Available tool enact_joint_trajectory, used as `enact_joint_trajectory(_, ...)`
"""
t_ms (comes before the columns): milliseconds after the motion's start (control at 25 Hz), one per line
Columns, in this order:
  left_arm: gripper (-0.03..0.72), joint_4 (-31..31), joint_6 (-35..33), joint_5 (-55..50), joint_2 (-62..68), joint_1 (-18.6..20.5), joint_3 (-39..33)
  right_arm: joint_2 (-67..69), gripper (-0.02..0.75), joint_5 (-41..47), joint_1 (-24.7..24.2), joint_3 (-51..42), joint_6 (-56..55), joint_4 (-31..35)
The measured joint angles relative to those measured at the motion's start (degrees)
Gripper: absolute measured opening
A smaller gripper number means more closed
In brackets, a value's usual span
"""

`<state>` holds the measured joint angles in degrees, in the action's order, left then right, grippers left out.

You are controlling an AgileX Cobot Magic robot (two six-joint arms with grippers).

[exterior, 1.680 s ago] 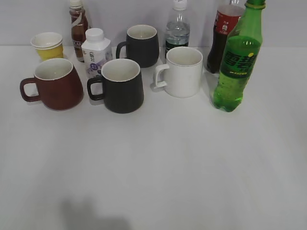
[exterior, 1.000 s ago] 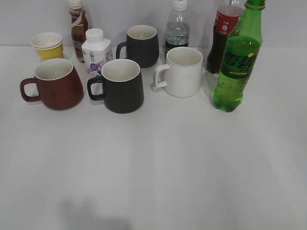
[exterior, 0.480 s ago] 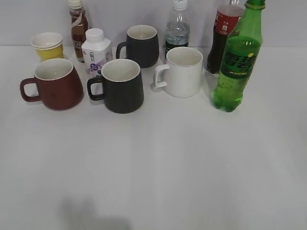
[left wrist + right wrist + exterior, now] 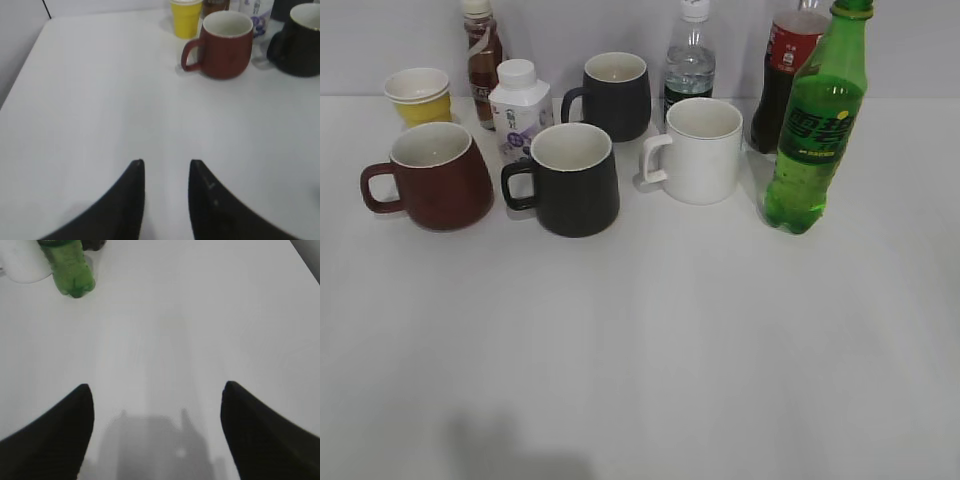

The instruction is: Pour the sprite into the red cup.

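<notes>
**A:** What does the front camera show?

**B:** A white table with no grippers on it. The sprite, a tall see-through green plastic bottle, stands at 3 o'clock. The red cup, a shiny brown-red mug that is fat at the bottom and cream inside, sits at 9 o'clock. Two black mugs, a white mug and a yellow paper cup are there too.

**A:** And the left wrist camera?

**B:** The left gripper has its two dark curved fingers a little apart, holding nothing. The red cup is up at 1 o'clock, well apart.

**A:** The right wrist one?

**B:** The right gripper is spread wide and empty. Only the sprite's bumpy bottom shows, at 11 o'clock, well apart.
</notes>
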<state>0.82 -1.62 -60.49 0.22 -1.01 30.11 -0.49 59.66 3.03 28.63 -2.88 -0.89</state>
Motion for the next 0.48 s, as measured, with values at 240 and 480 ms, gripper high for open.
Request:
enact_joint_trajectory(240,0.239,-0.8,0.0,14.5,4.1,0.0,0.8,0.2,0.561,-1.7,0.0,0.7,0.0,0.0)
enact_joint_trajectory(480,0.239,-1.3,0.0,30.1,12.9,0.0,-1.2,5.2,0.5,-14.6,0.0,1.2,0.1,0.9)
